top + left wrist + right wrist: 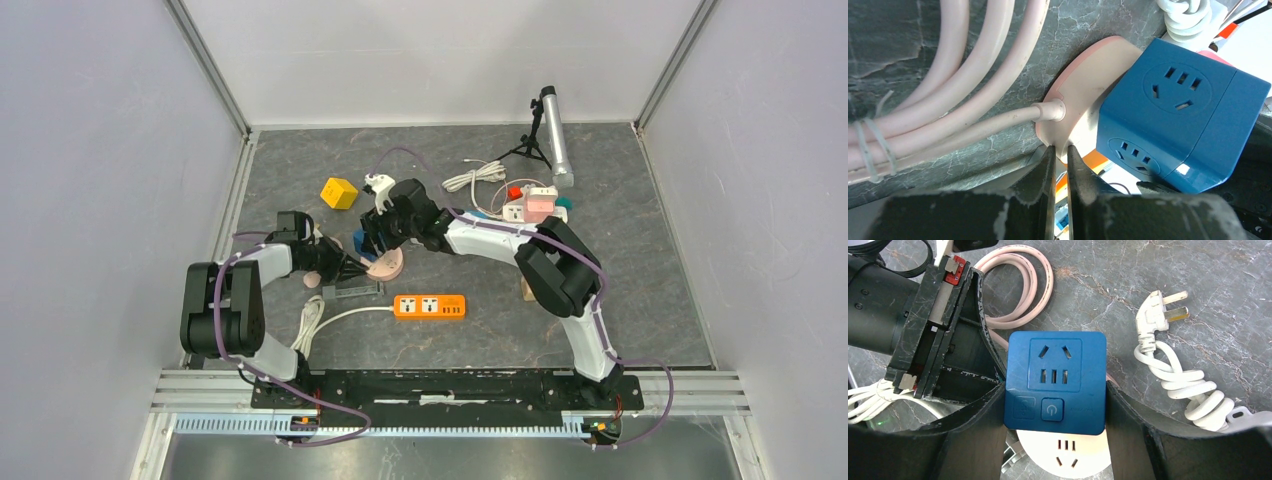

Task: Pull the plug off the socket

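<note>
A blue cube plug (1055, 382) sits over the face of a round pink socket (1063, 452). Its pins are hidden. My right gripper (1055, 405) is shut on the cube, one finger (973, 440) flat on each side. In the left wrist view the cube (1173, 115) stands against the socket (1083, 95), whose pink cable leaves to the left. My left gripper (1061, 150) is nearly closed, its tips pinching the socket's rim. In the top view both grippers meet at the socket (385, 265) and the cube (362, 243), left of the table's middle.
An orange power strip (429, 306) lies just in front of the socket. A coiled pink cable (1018, 285) lies beside it and a white cable with a plug (1168, 375) to the right. A yellow cube (339, 192), more sockets (530, 205) and a tripod lamp (552, 135) stand further back.
</note>
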Robot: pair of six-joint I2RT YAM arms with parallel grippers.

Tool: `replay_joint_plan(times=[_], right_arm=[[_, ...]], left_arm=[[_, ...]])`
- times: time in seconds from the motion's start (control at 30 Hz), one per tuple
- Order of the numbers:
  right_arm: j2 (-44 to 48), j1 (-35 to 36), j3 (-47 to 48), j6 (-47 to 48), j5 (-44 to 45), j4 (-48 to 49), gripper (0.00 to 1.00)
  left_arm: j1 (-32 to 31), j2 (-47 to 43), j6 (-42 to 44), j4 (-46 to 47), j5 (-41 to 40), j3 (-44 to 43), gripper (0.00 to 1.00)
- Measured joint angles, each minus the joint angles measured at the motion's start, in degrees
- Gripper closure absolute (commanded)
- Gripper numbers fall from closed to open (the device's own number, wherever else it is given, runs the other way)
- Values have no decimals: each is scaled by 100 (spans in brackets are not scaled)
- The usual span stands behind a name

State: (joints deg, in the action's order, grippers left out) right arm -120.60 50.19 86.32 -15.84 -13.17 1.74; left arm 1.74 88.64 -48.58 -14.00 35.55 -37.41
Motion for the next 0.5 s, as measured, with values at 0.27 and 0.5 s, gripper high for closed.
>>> replay_joint_plan(times=[0.27,0.5], right_arm=[[0,201,94,461,372,-140,100],[0,11,9,44,-11,7,100]], left_arm=[[-2,63,0,-103,-2,-52,89],[-2,63,0,-131,-2,-74,89]])
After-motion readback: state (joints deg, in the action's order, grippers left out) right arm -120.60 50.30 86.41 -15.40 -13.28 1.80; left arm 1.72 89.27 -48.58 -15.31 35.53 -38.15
